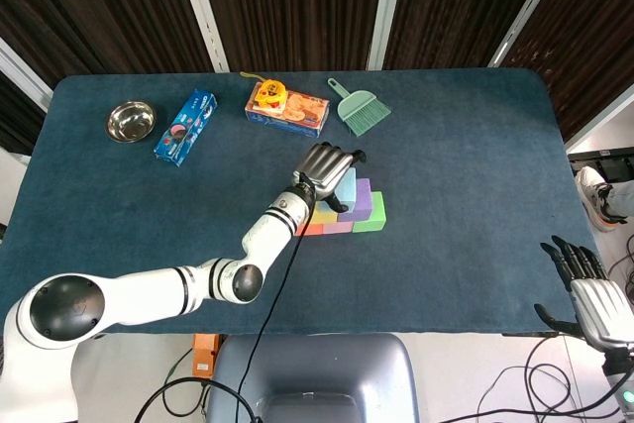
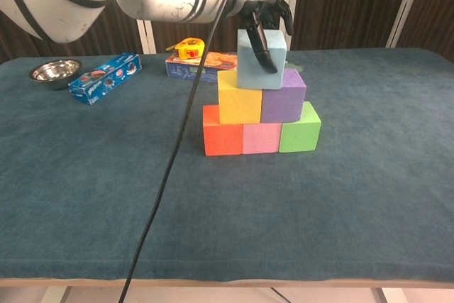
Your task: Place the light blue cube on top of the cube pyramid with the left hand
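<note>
Gripping from above, the left hand (image 2: 261, 15) holds the light blue foam cube (image 2: 261, 60), a dark thumb lying down the cube's front face while the other fingers wrap over its top and far side. That cube sits on the top of the cube pyramid (image 2: 261, 120), resting across the seam between the yellow cube (image 2: 239, 101) and the purple cube (image 2: 283, 101); it looks slightly turned and tilted against the row beneath. Below them the bottom row runs orange cube (image 2: 222, 130), pink cube (image 2: 261, 138), green cube (image 2: 299, 131), all touching on the dark blue cloth table (image 2: 355, 196). In the head view the same hand (image 1: 326, 167) covers most of the top cube, its white forearm reaching in from the lower left with a black cable trailing under it.

At the far side of the table lies a long blue snack box (image 2: 105, 77) with a round dark biscuit pictured on it; its white lettering is too small to read. Near it stands a small shiny steel bowl (image 2: 54, 71). Behind the pyramid a flat orange-and-blue printed box (image 1: 288, 111) carries a yellow tape measure (image 2: 189, 49) on top, and its print cannot be read either. A teal hand brush (image 1: 359, 106) lies beside that box.

The right hand (image 1: 591, 296) hangs off the table's near right corner, palm down, fingers spread and holding nothing
</note>
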